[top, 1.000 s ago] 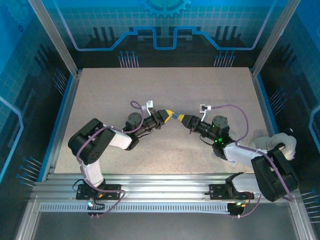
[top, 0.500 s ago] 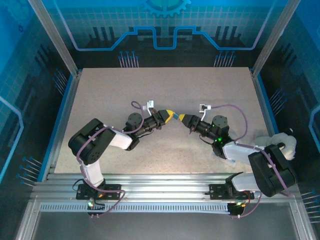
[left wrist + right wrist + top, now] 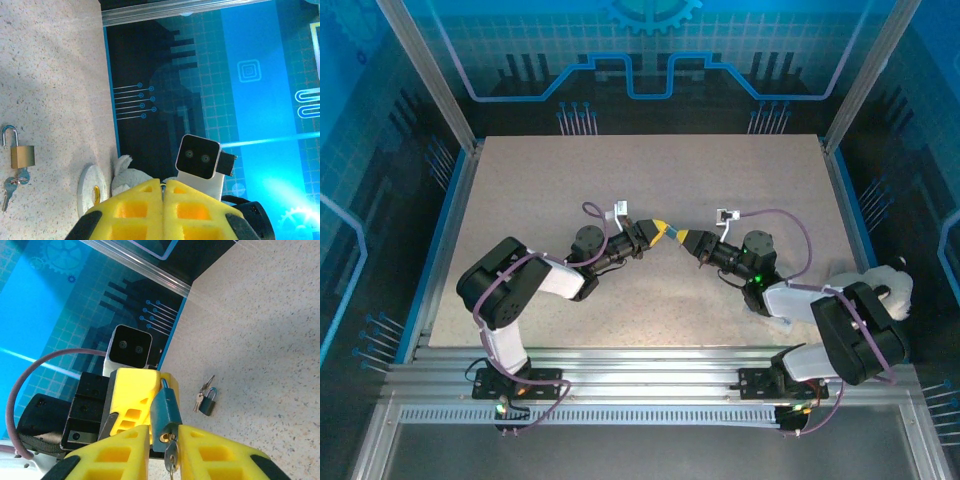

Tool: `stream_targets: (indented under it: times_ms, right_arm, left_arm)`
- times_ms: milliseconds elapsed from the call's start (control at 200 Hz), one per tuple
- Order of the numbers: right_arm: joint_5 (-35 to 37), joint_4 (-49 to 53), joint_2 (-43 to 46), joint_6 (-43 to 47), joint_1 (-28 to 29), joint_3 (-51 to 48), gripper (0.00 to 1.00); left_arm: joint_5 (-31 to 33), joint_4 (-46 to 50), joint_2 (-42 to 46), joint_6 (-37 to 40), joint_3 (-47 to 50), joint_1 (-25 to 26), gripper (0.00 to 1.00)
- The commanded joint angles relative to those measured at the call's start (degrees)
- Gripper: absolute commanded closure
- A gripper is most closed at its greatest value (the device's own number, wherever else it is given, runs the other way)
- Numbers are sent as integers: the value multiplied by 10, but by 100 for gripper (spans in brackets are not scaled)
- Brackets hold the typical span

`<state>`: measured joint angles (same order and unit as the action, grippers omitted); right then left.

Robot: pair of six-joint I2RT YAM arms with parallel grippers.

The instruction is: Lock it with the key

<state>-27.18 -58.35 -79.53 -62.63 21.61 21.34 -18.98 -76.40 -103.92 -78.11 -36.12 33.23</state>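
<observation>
The left claw [image 3: 163, 187] is clenched, its yellow fingers pressed together. In the right wrist view it pinches the teal padlock [image 3: 166, 412] by the top, at the shackle, so the body hangs clear of the worktop [image 3: 260, 340].

The right claw [image 3: 165, 450] faces it, tip to tip. Its two fingers flank the lower end of the lock body, where the key [image 3: 170, 457] sticks out of the keyhole. The jaws stand narrowly apart, and I cannot tell whether they already press on the key or the body.

The padlock looks like a small, rigid metal block: light, hard and smooth-sided, so likely to slip or swivel in a loose pinch. The key is thin, stiff and flat. It should be taken across its flat bow, close to the lock, so that a wrist turn passes into the cylinder instead of bending or skidding off. The left claw will have to resist that twist, and a hold on the shackle alone may let the body rotate.

A brass padlock [image 3: 21, 155] with an open shackle lies on the worktop, well off to the side of the left claw.
</observation>
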Motion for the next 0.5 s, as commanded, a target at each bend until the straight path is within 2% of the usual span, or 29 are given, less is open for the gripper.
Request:
stream_targets:
  times_ms: [0,330,490]
  right_arm:
    - [-13,-40,-13,-10,-8,10,81]
    - [-19,-40,-19,-10,-8,14,84]
    - [-18,-34,-14,-7,-8,14,89]
  left_arm:
    - [-5,-39,-3,-10,3,2,100]
    - [-4,-39,-2,-13,1,1,100]
    - [-4,-39,-1,-14,2,-2,100]
